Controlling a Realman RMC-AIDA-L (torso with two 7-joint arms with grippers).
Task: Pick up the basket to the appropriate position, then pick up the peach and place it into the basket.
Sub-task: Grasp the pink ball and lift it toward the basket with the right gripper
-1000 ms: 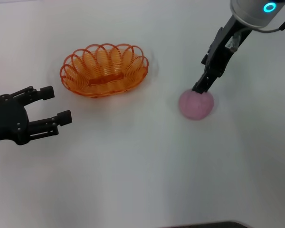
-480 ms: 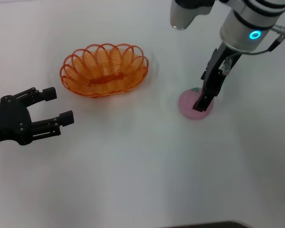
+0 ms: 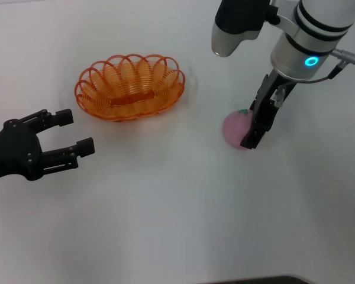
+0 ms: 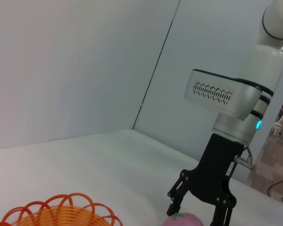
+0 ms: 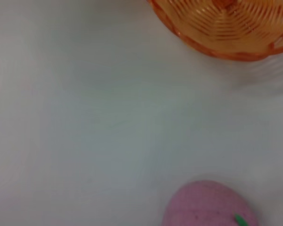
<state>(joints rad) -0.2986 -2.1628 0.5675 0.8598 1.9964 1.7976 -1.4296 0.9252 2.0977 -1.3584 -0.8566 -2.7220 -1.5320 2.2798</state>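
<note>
Right gripper (image 3: 247, 137) down over the peach (image 3: 235, 126) on worktop (image 3: 177, 207) — fingers spread wide astride it, not closed. Basket (image 3: 130, 86) well apart. Left gripper (image 3: 76, 131) hovers near basket, fingers wide.

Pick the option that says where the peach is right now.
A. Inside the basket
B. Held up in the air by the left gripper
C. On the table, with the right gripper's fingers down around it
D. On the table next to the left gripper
C: the peach sits on the white table with the right gripper straddling it, well apart from the empty basket and the open left gripper.
</note>
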